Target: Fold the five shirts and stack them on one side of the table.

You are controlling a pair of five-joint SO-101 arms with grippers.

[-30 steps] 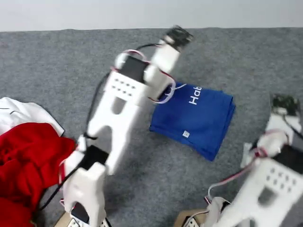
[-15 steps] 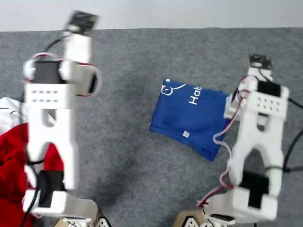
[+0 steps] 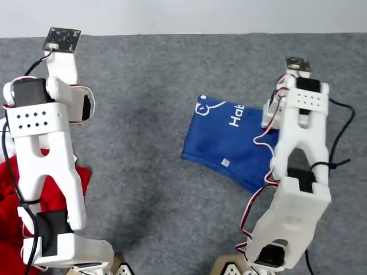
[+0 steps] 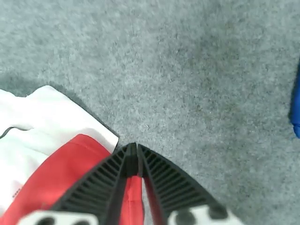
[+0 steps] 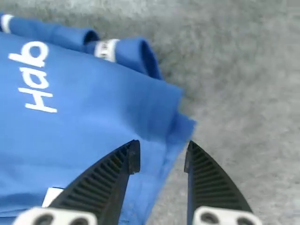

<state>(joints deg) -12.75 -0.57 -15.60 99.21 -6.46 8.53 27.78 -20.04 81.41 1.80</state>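
Hanging over blue shirt [image 5: 84,108] edge, R tool [image 5: 161,145] apart; L tool [image 4: 133,150] together by red shirt [image 4: 56,178] edge.

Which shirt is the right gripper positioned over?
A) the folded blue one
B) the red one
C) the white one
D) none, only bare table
A: the right gripper stands open over the edge of the folded blue shirt, blue cloth showing in the gap.

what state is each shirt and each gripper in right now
blue cotton shirt: folded, lying flat
red fabric shirt: crumpled, not folded
white fabric shirt: not folded, partly under the red one
left gripper: shut
right gripper: open, over the blue shirt's edge
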